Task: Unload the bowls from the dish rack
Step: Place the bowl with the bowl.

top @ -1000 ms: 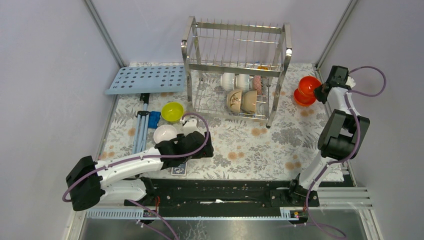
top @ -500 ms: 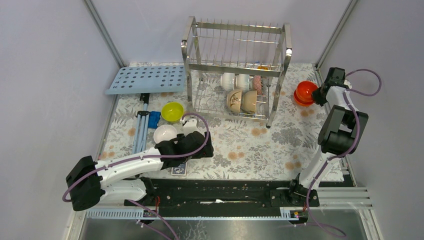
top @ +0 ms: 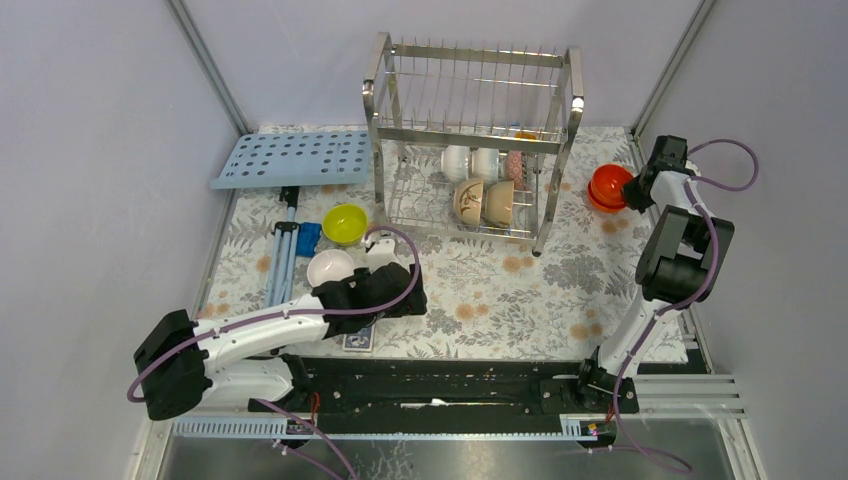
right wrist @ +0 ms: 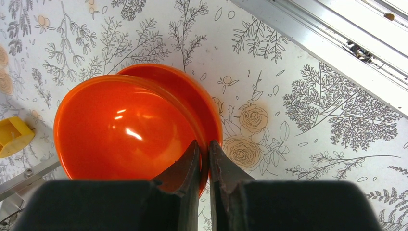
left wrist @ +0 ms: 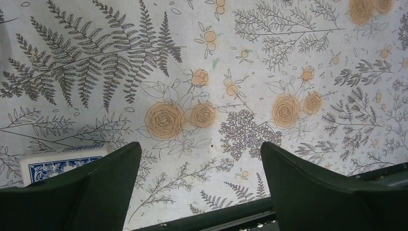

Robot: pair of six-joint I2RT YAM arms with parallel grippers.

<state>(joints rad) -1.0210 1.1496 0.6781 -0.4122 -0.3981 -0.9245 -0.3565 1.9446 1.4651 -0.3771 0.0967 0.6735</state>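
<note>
The steel dish rack [top: 470, 130] stands at the back middle. Its lower tier holds two white bowls [top: 470, 161], a speckled bowl [top: 514, 165] and two beige bowls [top: 483, 201]. A yellow-green bowl [top: 345, 223] and a white bowl [top: 330, 267] sit on the mat at the left. My right gripper [top: 632, 190] [right wrist: 204, 144] is shut on the rim of an orange-red bowl [right wrist: 125, 125], which rests tilted in a second orange-red bowl [right wrist: 207, 103] at the far right [top: 608, 187]. My left gripper [top: 375, 295] [left wrist: 201, 149] is open and empty just above the mat.
A light-blue perforated tray [top: 290, 158] lies at the back left. A blue-and-grey tool [top: 290, 250] lies beside the yellow-green bowl. A card box [top: 358, 340] [left wrist: 57, 161] lies by my left gripper. A small yellow block [right wrist: 14, 134] sits by the rack's foot. The metal frame rail [right wrist: 337, 43] runs close to the right of the orange-red bowls.
My right gripper has come down with the orange-red bowl, from above the second one to resting in it. The left arm has not moved.
</note>
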